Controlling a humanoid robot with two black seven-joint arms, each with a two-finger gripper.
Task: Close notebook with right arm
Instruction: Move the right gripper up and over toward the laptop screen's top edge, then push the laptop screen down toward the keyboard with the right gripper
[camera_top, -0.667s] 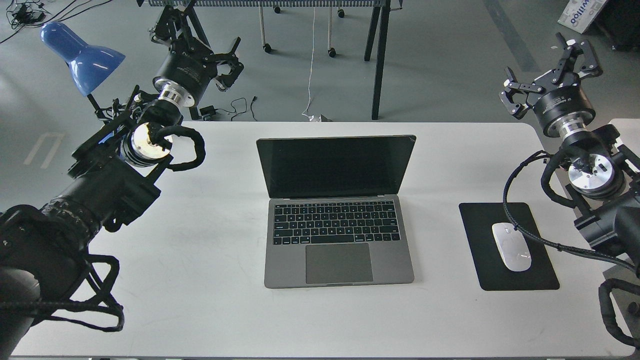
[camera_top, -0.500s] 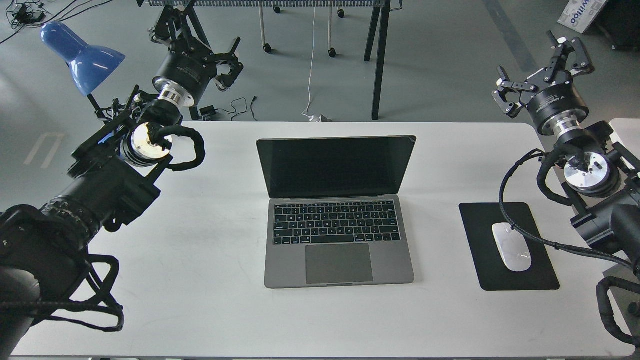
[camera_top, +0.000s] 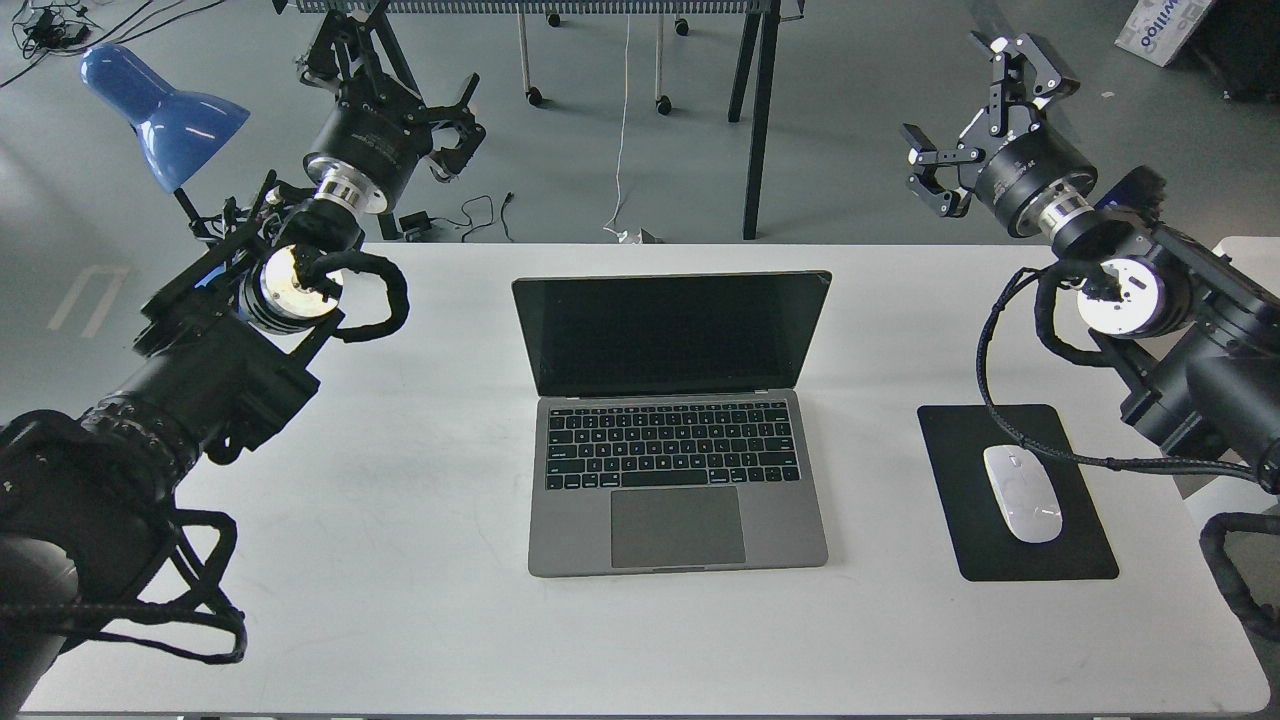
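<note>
The notebook (camera_top: 675, 470) lies open in the middle of the white table (camera_top: 400, 620), its black screen (camera_top: 670, 335) raised and facing me, keys and trackpad toward me. My right gripper (camera_top: 975, 120) is open and empty, held above the table's far right edge, to the right of and behind the screen's top right corner, apart from it. My left gripper (camera_top: 440, 120) is raised beyond the table's far left edge; it looks open and empty.
A black mouse pad (camera_top: 1075, 545) with a white mouse (camera_top: 1022, 493) lies right of the notebook, under my right arm's cable. A blue lamp (camera_top: 160, 105) stands at the far left. Table legs and cables are on the floor behind.
</note>
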